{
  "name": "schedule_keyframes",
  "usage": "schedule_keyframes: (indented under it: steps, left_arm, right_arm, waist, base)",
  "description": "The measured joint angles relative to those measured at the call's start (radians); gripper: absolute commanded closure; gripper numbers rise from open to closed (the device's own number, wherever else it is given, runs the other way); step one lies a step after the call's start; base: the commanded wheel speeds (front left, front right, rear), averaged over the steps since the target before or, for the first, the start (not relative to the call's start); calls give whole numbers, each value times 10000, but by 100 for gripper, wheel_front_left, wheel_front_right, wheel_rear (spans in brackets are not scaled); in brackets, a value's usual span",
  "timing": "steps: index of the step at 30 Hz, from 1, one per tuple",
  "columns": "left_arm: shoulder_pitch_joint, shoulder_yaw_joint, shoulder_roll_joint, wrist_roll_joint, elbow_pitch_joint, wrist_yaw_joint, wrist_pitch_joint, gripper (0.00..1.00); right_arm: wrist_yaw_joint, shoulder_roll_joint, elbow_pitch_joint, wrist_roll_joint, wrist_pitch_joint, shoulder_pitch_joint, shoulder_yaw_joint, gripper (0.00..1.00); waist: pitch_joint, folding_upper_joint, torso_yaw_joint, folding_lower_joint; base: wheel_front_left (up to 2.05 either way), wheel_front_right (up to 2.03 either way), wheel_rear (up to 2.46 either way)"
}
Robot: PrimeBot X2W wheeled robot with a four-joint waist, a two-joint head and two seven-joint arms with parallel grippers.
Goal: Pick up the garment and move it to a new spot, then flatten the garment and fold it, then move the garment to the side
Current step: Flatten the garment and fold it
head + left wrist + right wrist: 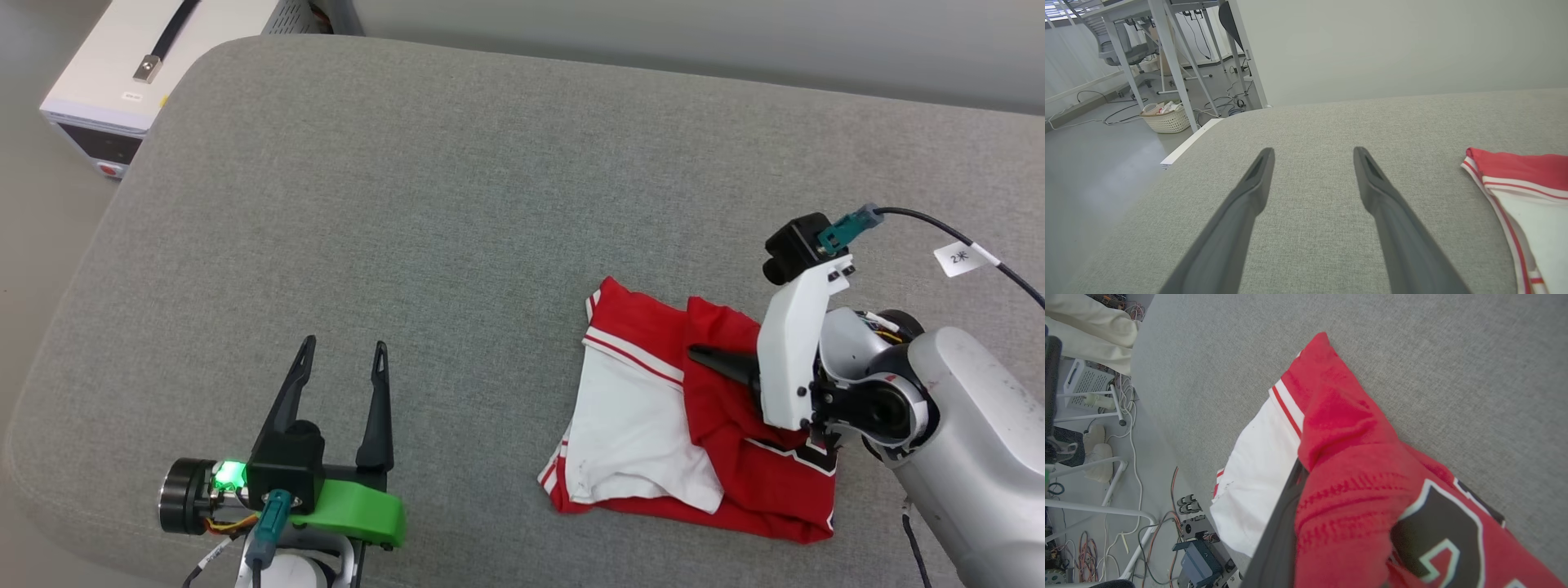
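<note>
Now pinches the garment [637, 408] in the right gripper [698, 354]; holds the left gripper [344, 347] wide and empty, well apart from it.

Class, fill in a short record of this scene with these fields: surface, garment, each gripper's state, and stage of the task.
surface: grey cloth-covered table top
garment: red and white jersey, crumpled and lapped over itself, on the robot's right side of the table top
left gripper: open, over bare table top, apart from the jersey
right gripper: shut on a red fold of the jersey
stage: jersey gripped, not yet flattened or folded neatly
</note>
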Motion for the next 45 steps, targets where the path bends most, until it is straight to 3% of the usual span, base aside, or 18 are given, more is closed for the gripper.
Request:
schedule_keyframes:
  steps: [8,9,10,11,15,22,28,34,40,45]
  left_arm:
    - [-196,2,-111,0,138,-33,0,0]
    - [-196,12,-128,0,148,-33,0,0]
    - [-196,21,-144,0,153,-33,0,0]
    - [-195,36,-150,0,169,-33,0,0]
    - [-190,132,-148,4,249,-36,0,0]
    - [-80,326,12,71,232,-86,0,0]
    - [92,408,56,75,151,-111,0,0]
    - [264,516,132,102,113,-102,0,0]
    - [416,566,182,104,113,-67,0,0]
    - [520,596,213,105,119,-58,0,0]
  right_arm:
    - [0,566,1323,-529,-161,-519,566,100]
    - [0,604,1384,-529,-203,-526,640,87]
    - [0,617,1411,-527,-249,-526,704,64]
    - [0,614,1400,-523,-272,-526,790,0]
    - [0,454,859,-408,-1018,-512,865,0]
    - [2,-552,-928,-362,-2790,48,307,0]
    - [0,-1062,-1804,-1710,-5005,920,-1074,0]
    - [2,-773,-2086,-3578,-7233,1977,-2516,0]
    - [0,105,-2130,-5390,-9118,3258,-3948,0]
    - [0,940,-2280,-6381,-9944,4281,-4790,0]
  waist:
    - [242,0,209,0]
    - [247,0,206,0]
    - [240,0,198,0]
    - [216,0,183,0]
    - [36,0,98,0]
    - [-387,0,-228,-1]
    - [-688,0,-691,-1]
    - [-967,0,-1166,-1]
    - [-1264,0,-1573,-1]
    - [-1478,0,-1800,-1]
  base:
    - [0,0,0]
    - [0,0,0]
    - [0,0,0]
    - [0,0,0]
    - [0,0,0]
    - [0,0,0]
    - [0,0,0]
    - [0,0,0]
    - [0,0,0]
    - [0,0,0]
